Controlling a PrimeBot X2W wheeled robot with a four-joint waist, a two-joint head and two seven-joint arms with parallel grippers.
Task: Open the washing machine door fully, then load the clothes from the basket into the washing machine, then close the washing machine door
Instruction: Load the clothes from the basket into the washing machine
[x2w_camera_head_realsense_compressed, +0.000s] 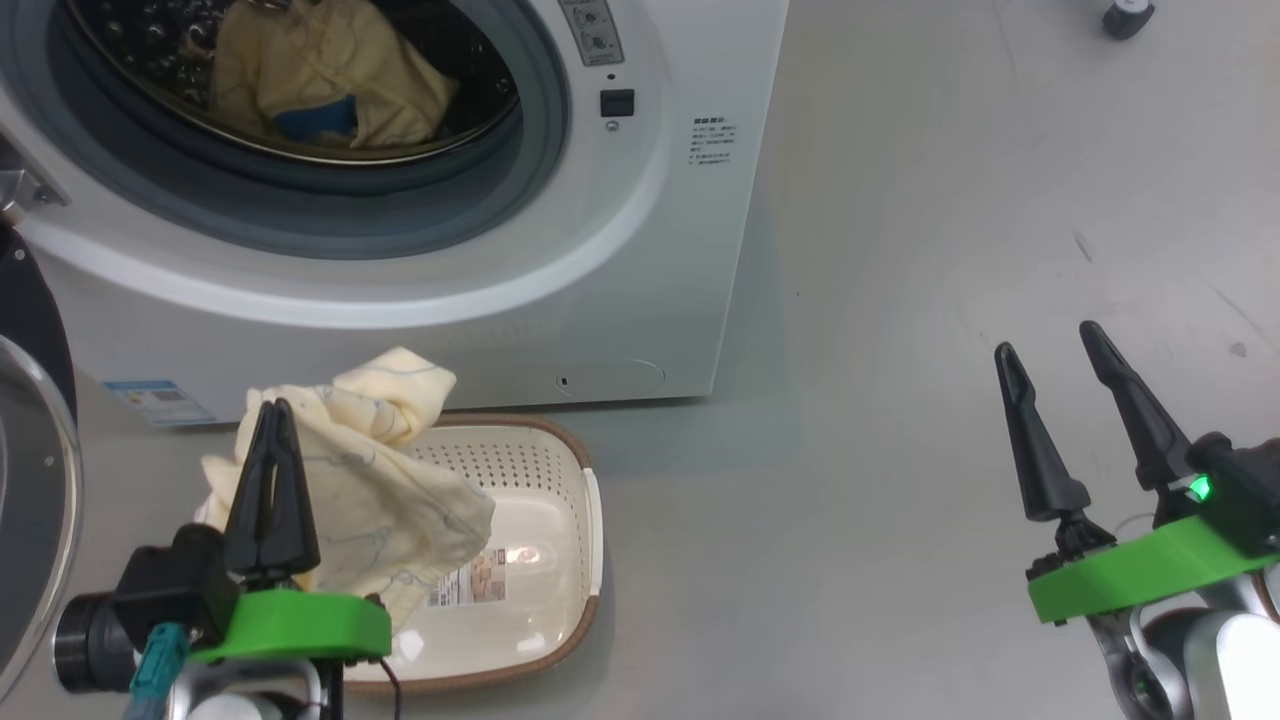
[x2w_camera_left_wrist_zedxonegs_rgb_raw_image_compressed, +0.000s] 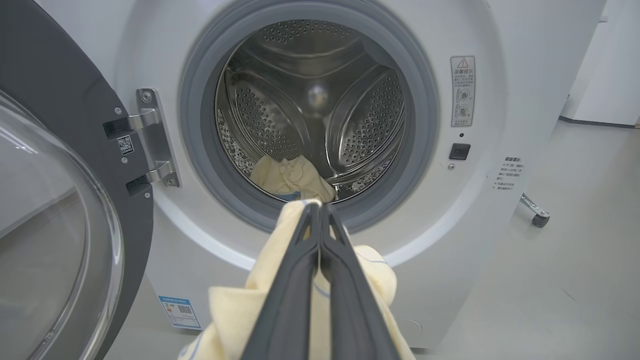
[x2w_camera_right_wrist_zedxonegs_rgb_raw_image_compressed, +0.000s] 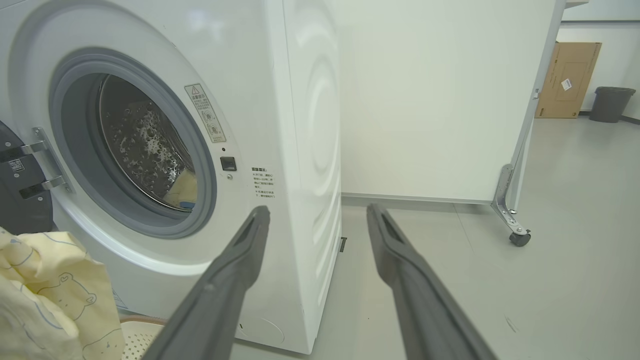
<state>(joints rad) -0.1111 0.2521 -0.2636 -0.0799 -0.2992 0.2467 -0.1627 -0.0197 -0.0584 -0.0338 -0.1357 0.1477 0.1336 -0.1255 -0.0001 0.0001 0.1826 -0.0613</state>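
Loading is the step in hand, judging by how things lie. A cream-yellow garment (x2w_camera_head_realsense_compressed: 400, 490) is pinched in the left gripper (x2w_camera_head_realsense_compressed: 272, 410), jaws clamped tight on the cloth. It's held just in front of the washing machine (x2w_camera_head_realsense_compressed: 640, 250), below the drum opening and over the basket (x2w_camera_head_realsense_compressed: 540, 600). Another garment (x2w_camera_head_realsense_compressed: 320, 80) is lying inside the drum (x2w_camera_left_wrist_zedxonegs_rgb_raw_image_compressed: 310, 100), and nothing else can be made out in the basket, so this is probably the last piece. The washing machine door (x2w_camera_left_wrist_zedxonegs_rgb_raw_image_compressed: 50, 225) is swung wide out to the left of the machine, so the way in isn't blocked.

To be done well, the cloth should be lifted above the grey gasket (x2w_camera_left_wrist_zedxonegs_rgb_raw_image_compressed: 200, 150) lip before it's pushed in. A fair bit hangs below the fingers and could get snagged on the rim or left draped outside. It should be carried deep past the gasket and only then let go.

The right gripper (x2w_camera_head_realsense_compressed: 1047, 342) is spread wide with nothing in it, well off to the right of the machine, and is best kept there.
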